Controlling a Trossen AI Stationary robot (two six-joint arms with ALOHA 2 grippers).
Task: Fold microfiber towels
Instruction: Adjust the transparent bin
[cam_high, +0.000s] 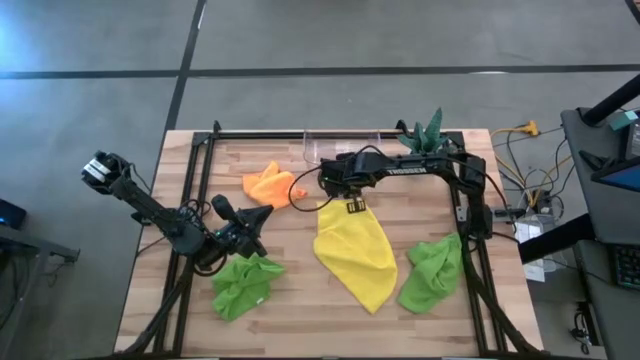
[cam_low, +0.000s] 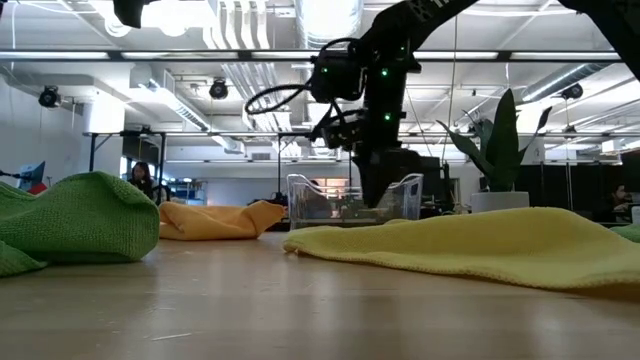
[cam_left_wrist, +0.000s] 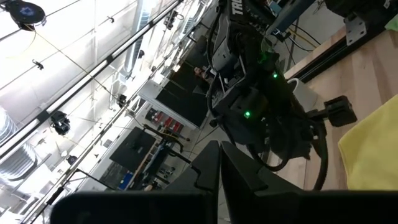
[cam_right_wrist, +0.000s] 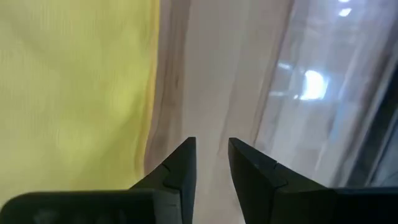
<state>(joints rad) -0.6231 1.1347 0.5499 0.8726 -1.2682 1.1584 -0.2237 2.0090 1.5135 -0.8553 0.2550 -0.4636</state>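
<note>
1. I see a clear plastic bin (cam_low: 352, 198) at the table's far edge; through its walls in the low view I cannot tell whether anything lies inside.
2. The yellow towel (cam_high: 355, 252) lies spread flat mid-table, one edge near the right gripper (cam_high: 331, 180). The orange towel (cam_high: 268, 185) sits crumpled between the bin and the left arm. One lime green towel (cam_high: 243, 284) is bunched near the front left, the other (cam_high: 433, 272) near the front right, by the frame rail.
3. My right gripper hovers over bare wood (cam_right_wrist: 211, 74) just beside the yellow towel's edge, jaws slightly parted and holding nothing.
4. My left gripper (cam_high: 255, 222) is raised well above the left green towel, fingers pressed together, empty.
5. Open wood remains between the orange and yellow towels.
6. A potted plant (cam_high: 428, 134) stands at the far right corner; the right arm hides part of the bin.
</note>
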